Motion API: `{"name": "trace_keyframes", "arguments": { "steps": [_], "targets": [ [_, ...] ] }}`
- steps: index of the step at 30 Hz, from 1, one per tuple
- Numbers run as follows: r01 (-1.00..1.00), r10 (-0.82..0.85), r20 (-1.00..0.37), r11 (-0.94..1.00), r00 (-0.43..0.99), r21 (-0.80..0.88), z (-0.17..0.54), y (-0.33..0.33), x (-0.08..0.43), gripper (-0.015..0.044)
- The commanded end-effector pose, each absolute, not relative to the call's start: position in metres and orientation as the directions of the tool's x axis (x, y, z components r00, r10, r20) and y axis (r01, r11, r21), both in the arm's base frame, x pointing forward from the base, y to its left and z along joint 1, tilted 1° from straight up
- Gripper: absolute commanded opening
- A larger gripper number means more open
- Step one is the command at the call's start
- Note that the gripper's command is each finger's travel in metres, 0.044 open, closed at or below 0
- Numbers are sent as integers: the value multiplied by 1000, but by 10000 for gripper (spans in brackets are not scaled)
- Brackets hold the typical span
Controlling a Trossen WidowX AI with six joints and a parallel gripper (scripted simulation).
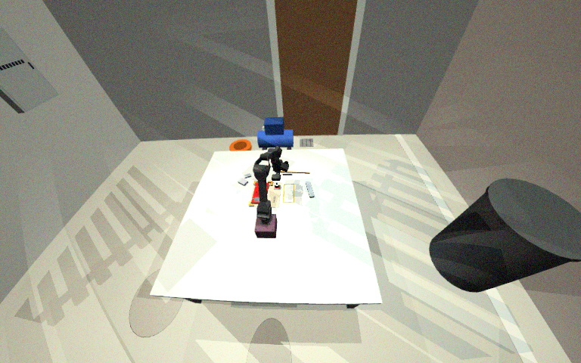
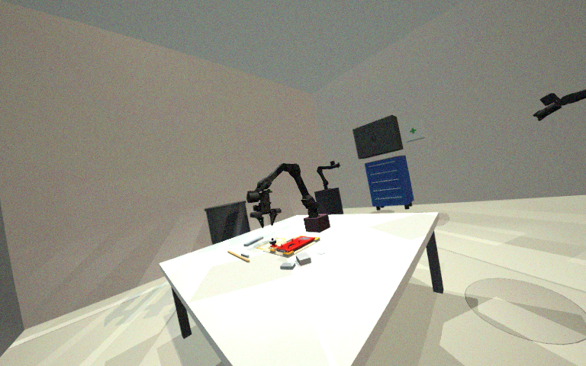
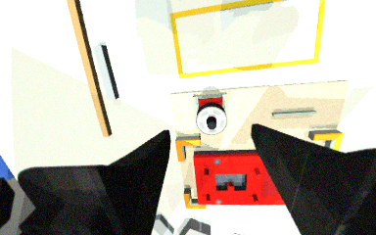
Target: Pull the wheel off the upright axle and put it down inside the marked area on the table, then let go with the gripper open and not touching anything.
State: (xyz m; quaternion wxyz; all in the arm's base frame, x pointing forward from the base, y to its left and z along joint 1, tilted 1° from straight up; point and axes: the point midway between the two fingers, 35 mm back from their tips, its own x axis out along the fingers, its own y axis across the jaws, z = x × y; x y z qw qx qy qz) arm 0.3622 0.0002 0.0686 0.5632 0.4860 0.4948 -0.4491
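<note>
Wheel: white, dark bore, seated on the upright axle — seen end-on in the wrist view as the wheel, at 12 o'clock from the gap between the jaws.
Marked area: yellow outline on the counter, just beyond the pale base plate, at 12 o'clock from the wheel.
Gripper: the gripper is held well above the counter, pointed down; nothing is touched.
Jaws: partly spread — roughly two-thirds of their range — and empty; both tips frame the wheel from below in the wrist view.
Risk, descent: the wheel is not centred between the tips but sits ahead of them; a straight drop would likely land a fingertip on the red block or the yellow corner bracket.
Risk, grasp: if closed off-centre, the wheel may be tilted and jammed on the axle.
Risk, placement: the wooden strip at 10 o'clock could be brushed during a swing.
</note>
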Motion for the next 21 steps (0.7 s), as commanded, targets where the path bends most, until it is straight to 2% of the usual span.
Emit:
{"name": "trace_keyframes", "arguments": {
  "steps": [1,12,21],
  "targets": [
    [985,4,-1000,170,19,20,53,29,354,300],
    [985,3,-1000,170,20,20,48,22,363,300],
    [985,3,-1000,170,20,20,-20,23,361,300]
  ]
}}
